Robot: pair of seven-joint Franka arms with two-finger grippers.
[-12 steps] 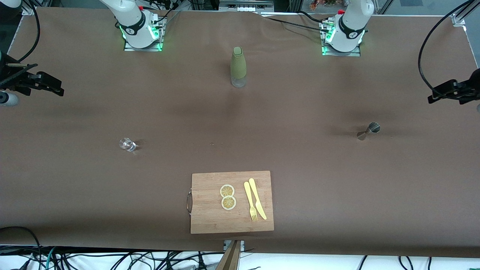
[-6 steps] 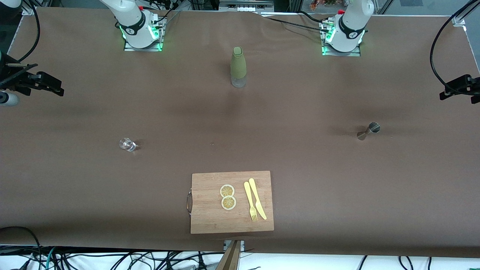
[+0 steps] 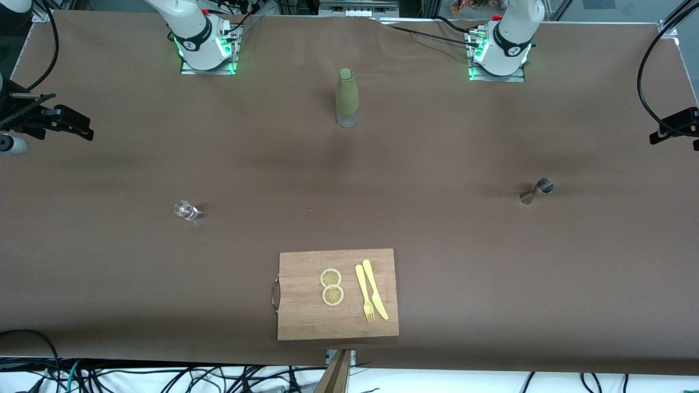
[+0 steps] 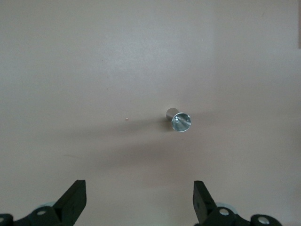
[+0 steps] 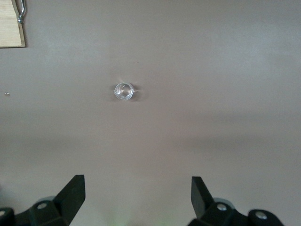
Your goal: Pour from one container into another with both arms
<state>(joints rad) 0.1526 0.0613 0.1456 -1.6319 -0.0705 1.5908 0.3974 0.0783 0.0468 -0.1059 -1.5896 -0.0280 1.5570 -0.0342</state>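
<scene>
Since nothing is picked up yet, both pincers hang spread wide and empty | left pincer (image 4: 139,200) over the jigger (image 3: 537,190) at its arm's worktop end | right pincer (image 5: 137,197) over the glass (image 3: 185,210) at its end | each vessel apparently staged for its own arm.

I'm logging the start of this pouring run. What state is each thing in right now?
Glass: upright on the table, untouched.
Jigger: standing upright, untouched.
Bottle: upright, between the arm bases.
Cutting board: flat, carrying lemon slices, fork and knife.
Left end effector: open, empty, high over the jigger.
Right end effector: open, empty, high over the glass.
</scene>
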